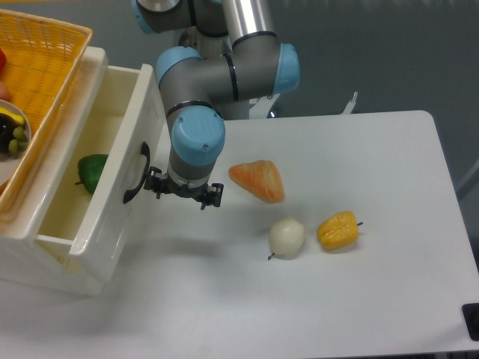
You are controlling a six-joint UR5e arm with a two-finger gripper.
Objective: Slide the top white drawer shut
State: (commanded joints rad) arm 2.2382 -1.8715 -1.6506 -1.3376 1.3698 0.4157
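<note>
gripper (182,193) pressing beside handle (135,173), jaw spread hidden from above, cannot tell | pushing top white drawer (112,187) toward 9 o'clock, partly open | green pepper (91,170) inside

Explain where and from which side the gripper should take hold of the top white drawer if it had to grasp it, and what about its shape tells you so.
Probably the black curved handle on the top white drawer: it bows out from the flat glossy front, leaving a gap for a finger. The gripper should come from the table side, facing that front, one finger on either side of the bar.
</note>
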